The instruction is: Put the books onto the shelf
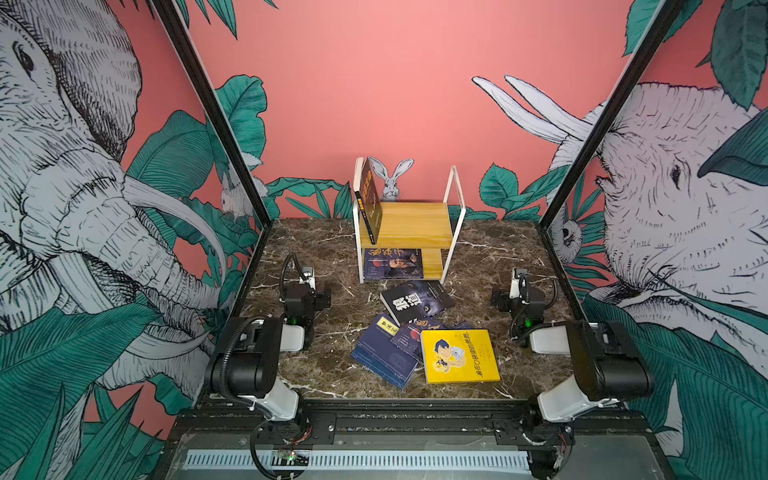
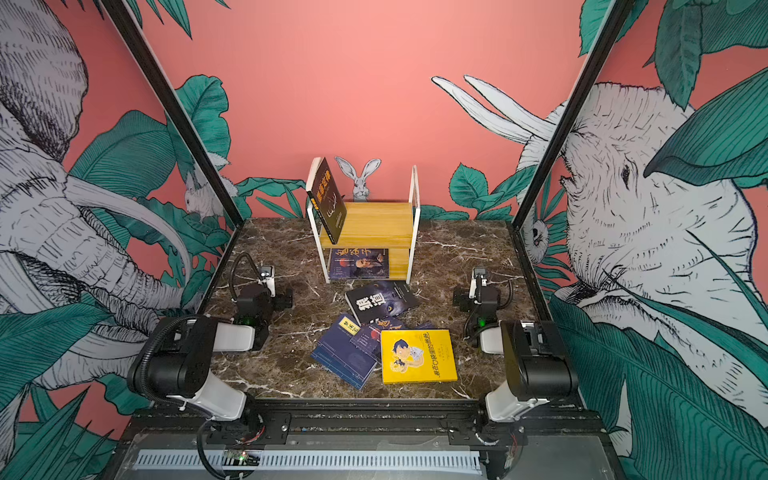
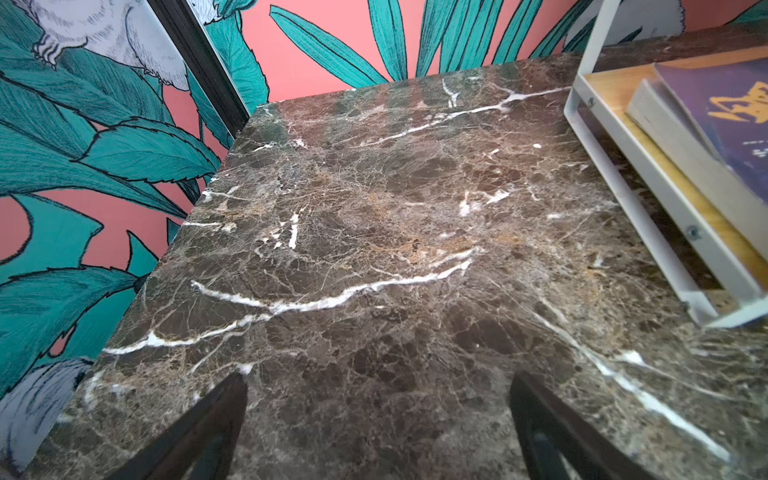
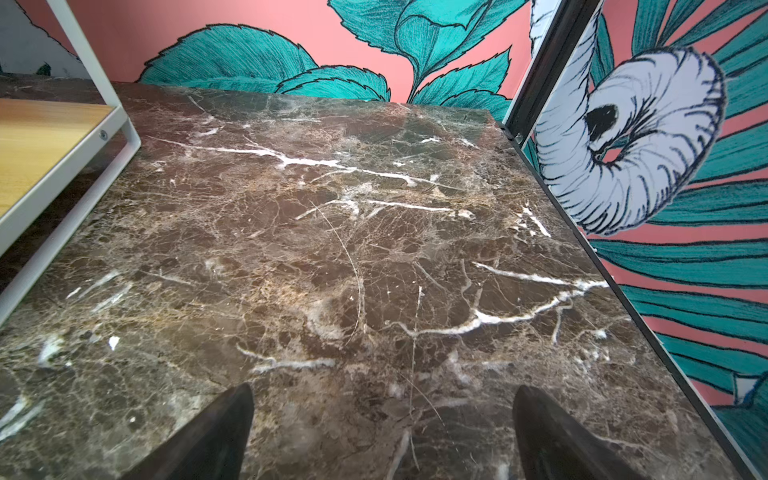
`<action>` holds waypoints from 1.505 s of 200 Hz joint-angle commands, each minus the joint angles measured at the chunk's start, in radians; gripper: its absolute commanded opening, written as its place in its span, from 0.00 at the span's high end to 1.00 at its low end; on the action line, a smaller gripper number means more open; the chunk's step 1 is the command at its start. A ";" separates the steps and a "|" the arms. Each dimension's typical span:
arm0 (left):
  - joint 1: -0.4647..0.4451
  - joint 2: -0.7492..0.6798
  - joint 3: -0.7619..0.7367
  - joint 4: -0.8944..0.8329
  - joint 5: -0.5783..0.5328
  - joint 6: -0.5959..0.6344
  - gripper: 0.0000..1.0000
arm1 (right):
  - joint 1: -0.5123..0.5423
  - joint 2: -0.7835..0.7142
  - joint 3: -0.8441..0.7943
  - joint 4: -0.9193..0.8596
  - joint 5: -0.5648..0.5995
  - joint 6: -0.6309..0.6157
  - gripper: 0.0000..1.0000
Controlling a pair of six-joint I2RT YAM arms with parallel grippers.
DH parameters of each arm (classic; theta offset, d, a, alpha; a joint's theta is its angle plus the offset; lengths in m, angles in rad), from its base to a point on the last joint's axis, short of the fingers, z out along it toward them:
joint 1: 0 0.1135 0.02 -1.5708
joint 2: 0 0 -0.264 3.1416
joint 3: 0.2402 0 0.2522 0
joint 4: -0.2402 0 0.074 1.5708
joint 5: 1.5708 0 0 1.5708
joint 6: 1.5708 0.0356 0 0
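1. Left jaws, right jaws: spread wide, empty, flanking the shelf [image 1: 415,222].
2. Loose books [image 1: 386,353] overlap on the surface [image 1: 324,249] before it; black book [image 1: 417,301] nearest the shelf.
3. Likely best: take the topmost yellow book [image 1: 459,356] first, pinching a free edge.

At lower centre of both top views, the yellow book [image 1: 459,355] and black book [image 1: 415,300] overlap the navy books [image 1: 384,361], hiding their count. The left wrist view's edge crops the shelf [image 3: 648,183] and the purple book [image 3: 731,124] lying on it.

Shelf [image 1: 415,220] at back of bench [image 1: 478,257]; leaning book [image 1: 371,203] on top board's left; flat book [image 1: 392,264] on lower board; book pile [image 1: 415,340] in front.
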 commanded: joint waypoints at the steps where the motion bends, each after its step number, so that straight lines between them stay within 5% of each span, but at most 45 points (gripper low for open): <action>1: -0.003 -0.018 0.004 0.017 -0.003 0.000 0.00 | -0.002 -0.011 -0.002 0.031 -0.009 -0.001 0.01; 231: -0.002 -0.036 0.010 0.005 -0.007 0.000 0.00 | -0.001 -0.012 0.007 0.014 -0.057 -0.018 0.01; 301: -0.008 -0.239 0.437 -0.879 0.078 -0.036 0.00 | 0.090 -0.300 0.014 -0.205 0.072 -0.070 0.01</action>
